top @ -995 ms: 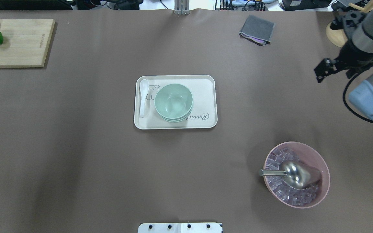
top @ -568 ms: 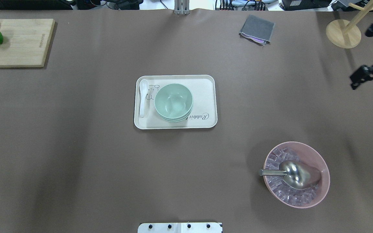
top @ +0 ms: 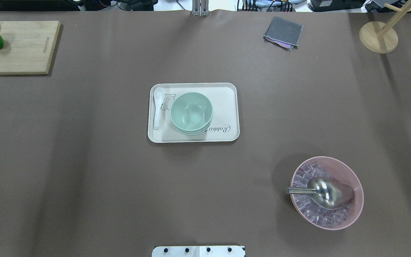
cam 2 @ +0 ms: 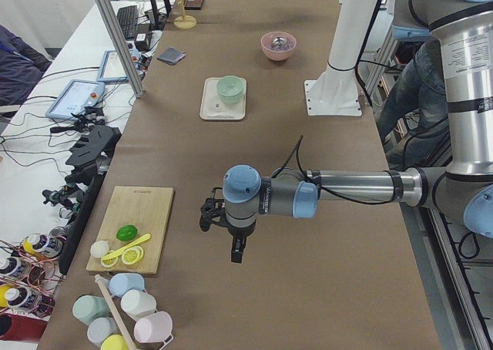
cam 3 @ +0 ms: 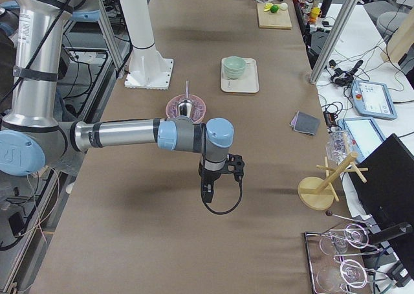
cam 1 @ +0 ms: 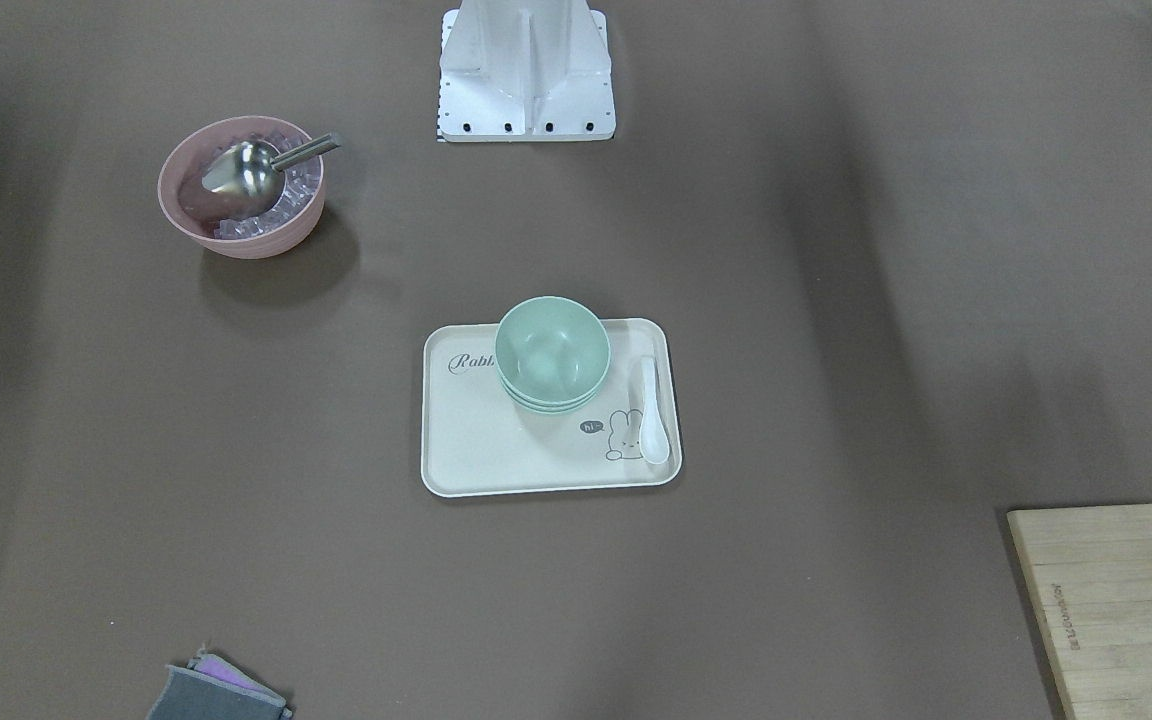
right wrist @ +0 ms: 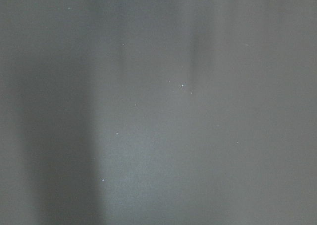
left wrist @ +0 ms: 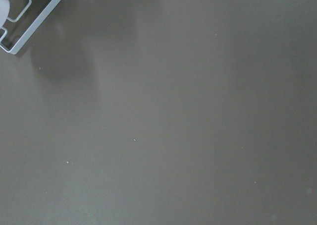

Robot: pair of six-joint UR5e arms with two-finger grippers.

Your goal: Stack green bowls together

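lower green bowls (top: pixel 193 131) mostly hidden, left end effector (cam 2: pixel 236 253) and right end effector (cam 3: pixel 207 197) empty, whether open or closed unreadable

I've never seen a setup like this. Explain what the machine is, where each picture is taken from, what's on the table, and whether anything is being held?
It is a robot with two arms at a table, each ending in a two-finger pincer. Two pictures look down on the table, one from behind the robot, one from across it. Two look along it from the ends: one shows the left pincer, the other the right pincer, both over bare table, apparently holding nothing. Two come from wrist cameras and show mostly tabletop. In the middle the green bowls sit nested on a tray beside a white spoon. Elsewhere: a pink bowl with a metal scoop, a cutting board, a grey cloth.
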